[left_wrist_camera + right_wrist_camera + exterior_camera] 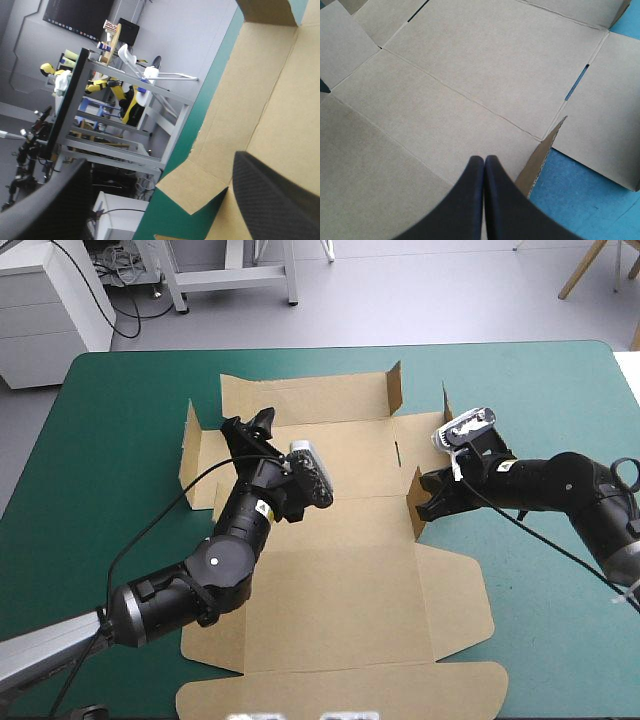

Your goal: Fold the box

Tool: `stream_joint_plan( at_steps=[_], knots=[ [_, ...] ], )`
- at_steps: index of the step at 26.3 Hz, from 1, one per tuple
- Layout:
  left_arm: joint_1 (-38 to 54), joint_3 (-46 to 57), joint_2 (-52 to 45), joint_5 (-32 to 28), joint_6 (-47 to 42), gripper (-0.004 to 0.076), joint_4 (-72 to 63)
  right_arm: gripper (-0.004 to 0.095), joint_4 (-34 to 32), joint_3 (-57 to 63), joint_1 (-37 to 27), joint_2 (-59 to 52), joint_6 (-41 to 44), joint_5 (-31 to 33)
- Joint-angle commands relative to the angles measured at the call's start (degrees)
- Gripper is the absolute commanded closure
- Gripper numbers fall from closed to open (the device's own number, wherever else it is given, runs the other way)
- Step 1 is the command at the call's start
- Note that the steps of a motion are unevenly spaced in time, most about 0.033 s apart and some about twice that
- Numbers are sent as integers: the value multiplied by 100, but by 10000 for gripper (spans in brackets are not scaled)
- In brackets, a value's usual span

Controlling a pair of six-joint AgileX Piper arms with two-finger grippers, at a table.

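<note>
The brown box lies as a cut sheet across the middle of the table, mostly flat, with a few side flaps tilted up. My left gripper hovers open over the sheet's far left part, next to a raised left flap. In the left wrist view the left gripper has its black fingers wide apart, the brown box ahead with nothing between them. My right gripper is shut at the sheet's right edge, against a small upright tab. In the right wrist view the right gripper points over the brown box, the tab just beside it.
Teal-green cover shows in wide strips on both sides of the sheet and beyond its far edge. The sheet's near lid flap reaches almost to the table's near edge. Raised flaps stand at the far right corner.
</note>
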Motion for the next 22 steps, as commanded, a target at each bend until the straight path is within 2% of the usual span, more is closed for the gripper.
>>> stream_joint_plan(
  at_steps=[1,5,8,10,12,16,17,18,19,20,21,22],
  knots=[
    [127,-537,-207,-77,220,181,-427,901,102,-321,18,-124,31,-5],
    [438,-1182,-207,-155,1318,206,-1947,901,-246,-523,18,-124,288,147],
    [759,-1733,-207,155,2342,258,-3235,867,-601,-708,18,-124,534,398],
    [1003,-2048,-207,469,2813,300,-4013,782,-729,-859,18,-124,629,611],
    [1287,-2347,-207,789,3075,346,-4548,654,-838,-1008,18,-124,785,731],
    [1821,-2711,-207,1270,3159,418,-5166,405,-866,-1310,18,-124,996,803],
    [2103,-2833,-207,1534,3260,471,-5581,340,-869,-1465,18,-124,1081,834],
    [2226,-2872,-207,1645,3384,497,-5855,319,-897,-1549,18,-124,1173,887],
    [2563,-2902,-229,1849,3547,566,-6386,300,-1031,-1733,18,-124,1407,1025],
    [2741,-2902,-245,1906,3586,601,-6554,300,-1176,-1863,18,-124,1545,1167],
    [3099,-2902,-282,2054,3627,668,-6853,300,-1503,-2110,18,-124,1805,1468],
    [3238,-2902,-310,2081,3627,691,-6913,300,-1701,-2262,18,-124,1944,1668]
  ],
)
